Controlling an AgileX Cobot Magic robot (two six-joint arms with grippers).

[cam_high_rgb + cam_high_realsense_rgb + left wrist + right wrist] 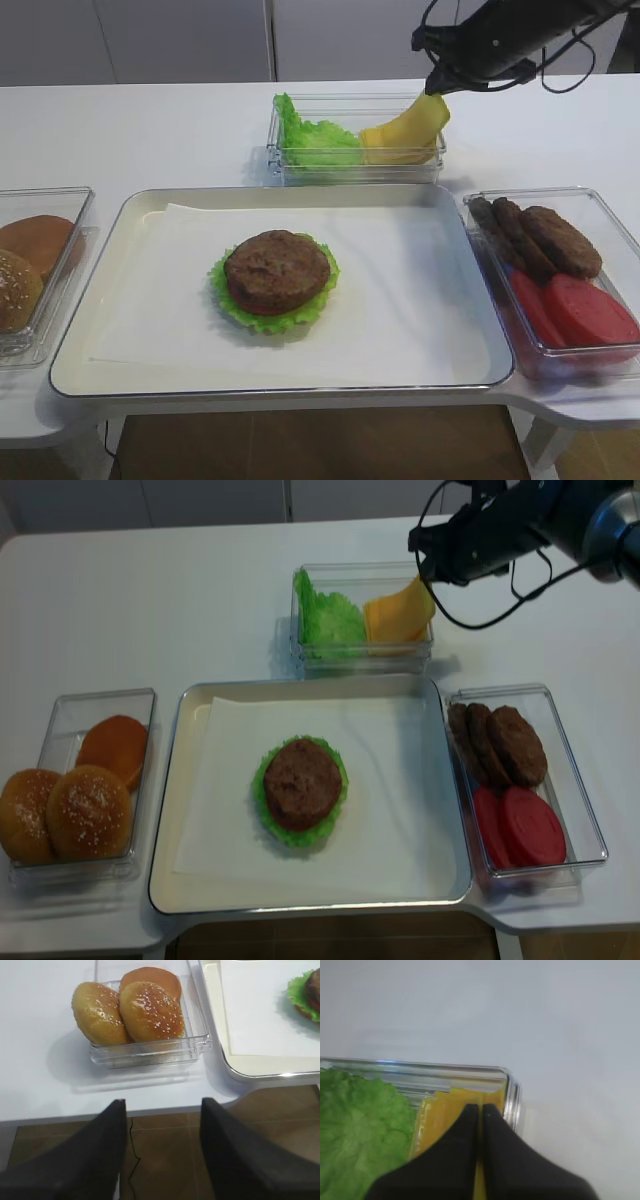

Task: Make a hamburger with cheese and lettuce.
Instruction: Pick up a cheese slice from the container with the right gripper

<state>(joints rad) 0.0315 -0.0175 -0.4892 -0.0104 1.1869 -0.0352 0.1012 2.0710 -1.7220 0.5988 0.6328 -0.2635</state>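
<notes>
Two black fingers of the right end effector [481, 1110] are pressed together on the edge of the thin yellow cheese slice [412, 127], which hangs lifted from the clear plastic box [356, 172] at the back of the white worktop [150, 130]. The right wrist view shows this pinch; the high views show the end effector holding the raised slice. The left end effector [162, 1110] appears in the left wrist view alone, fingers wide apart and holding nothing, short of three tan buns [150, 1010]. One hamburger [276, 272], a brown patty on the frilly green lettuce leaf [232, 300], lies mid-tray on the cream tray [100, 360]. Three loose patties [500, 742] and two red slices [520, 825] fill the right box. No writing can be read.
</notes>
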